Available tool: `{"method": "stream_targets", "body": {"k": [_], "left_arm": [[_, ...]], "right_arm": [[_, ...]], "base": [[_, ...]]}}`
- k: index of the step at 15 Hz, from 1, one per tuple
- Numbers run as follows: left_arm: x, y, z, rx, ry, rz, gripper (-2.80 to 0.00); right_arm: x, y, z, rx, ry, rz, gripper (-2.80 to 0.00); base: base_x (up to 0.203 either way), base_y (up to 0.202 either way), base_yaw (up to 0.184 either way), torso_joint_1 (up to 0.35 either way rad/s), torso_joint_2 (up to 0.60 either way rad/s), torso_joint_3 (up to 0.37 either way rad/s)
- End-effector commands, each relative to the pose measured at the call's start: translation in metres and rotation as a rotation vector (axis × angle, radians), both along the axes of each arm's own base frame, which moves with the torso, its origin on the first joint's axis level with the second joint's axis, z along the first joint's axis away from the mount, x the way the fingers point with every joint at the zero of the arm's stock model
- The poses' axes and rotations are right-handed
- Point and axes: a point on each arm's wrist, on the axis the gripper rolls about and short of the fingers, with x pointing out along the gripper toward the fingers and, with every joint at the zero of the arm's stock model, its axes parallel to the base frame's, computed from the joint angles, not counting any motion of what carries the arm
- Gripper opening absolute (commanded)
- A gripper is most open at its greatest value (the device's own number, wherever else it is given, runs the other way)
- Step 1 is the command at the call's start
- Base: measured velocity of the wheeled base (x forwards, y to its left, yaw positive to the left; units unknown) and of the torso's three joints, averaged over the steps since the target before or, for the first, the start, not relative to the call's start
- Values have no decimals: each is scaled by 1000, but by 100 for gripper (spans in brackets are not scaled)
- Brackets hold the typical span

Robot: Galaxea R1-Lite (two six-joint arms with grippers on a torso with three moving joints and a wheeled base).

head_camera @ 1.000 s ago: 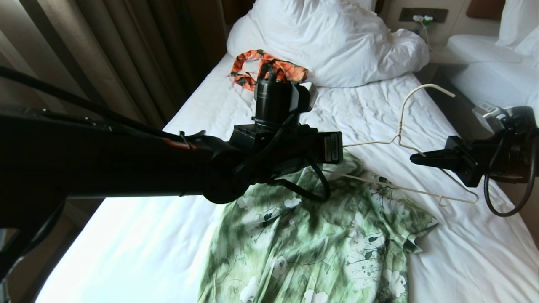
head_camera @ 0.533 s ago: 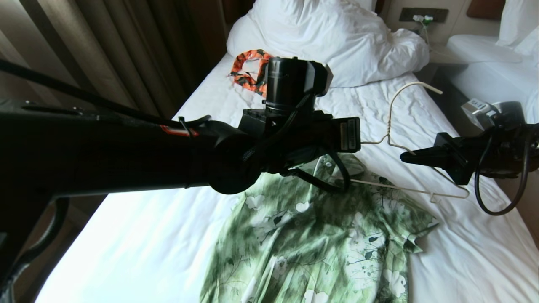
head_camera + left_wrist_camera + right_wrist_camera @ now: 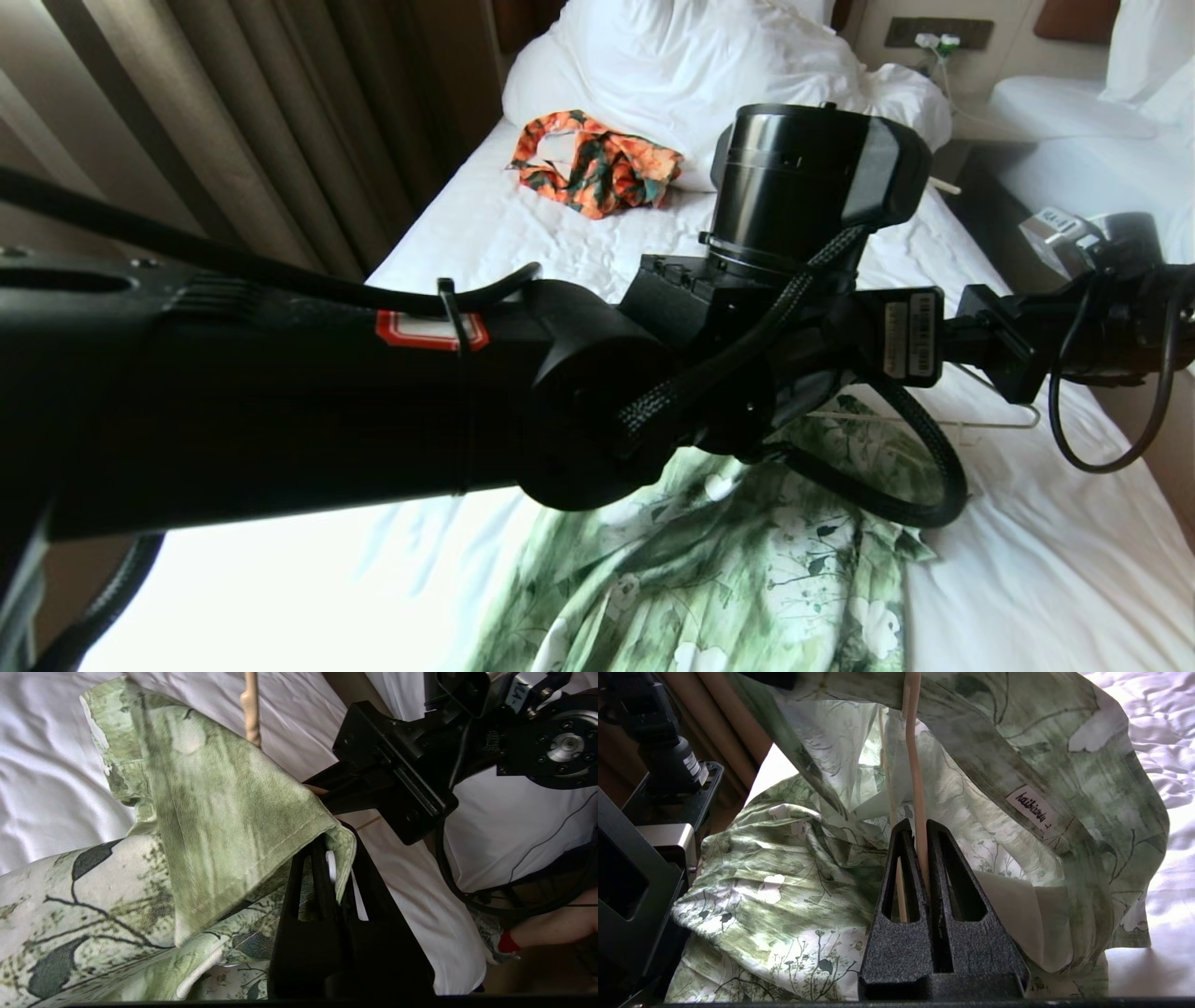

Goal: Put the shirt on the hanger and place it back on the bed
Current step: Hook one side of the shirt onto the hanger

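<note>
Gripping the shirt (image 3: 224, 826) collar, left gripper (image 3: 322, 858) pulls it over the hanger (image 3: 915, 779), pinched by right gripper (image 3: 923, 858); laying on the bed (image 3: 1027, 523) is left

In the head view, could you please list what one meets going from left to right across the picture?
Curtain → left arm → orange patterned garment → left wrist camera housing → right gripper's mount → second bed. The shirt lies on the bed below the arm, spanning the middle.
</note>
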Motion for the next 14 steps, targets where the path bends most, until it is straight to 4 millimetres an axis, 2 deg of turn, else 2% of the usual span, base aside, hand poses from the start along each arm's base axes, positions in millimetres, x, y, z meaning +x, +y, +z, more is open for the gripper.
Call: {"method": "stream_targets", "body": {"k": [1, 5, 7, 12, 14], "left_arm": [[-8, -8, 1, -8, -5, -23, -280], [-15, -25, 16, 4, -13, -55, -280], [-27, -34, 7, 56, -27, -81, -280], [-27, -43, -7, 87, -18, -81, -280], [-24, -45, -12, 96, -15, -77, -280]], "right_arm": [[-2, 1, 2, 3, -5, 8, -280], [-5, 10, 6, -10, -15, 17, -280], [-10, 14, 3, -10, -1, 28, -280], [-14, 25, -23, -7, 15, 63, -280], [-15, 29, -26, -7, 12, 74, -280]], "base": [[0, 0, 0, 0, 0, 0], [0, 0, 0, 0, 0, 0], [0, 0, 0, 0, 0, 0], [0, 0, 0, 0, 0, 0], [0, 0, 0, 0, 0, 0]]}}
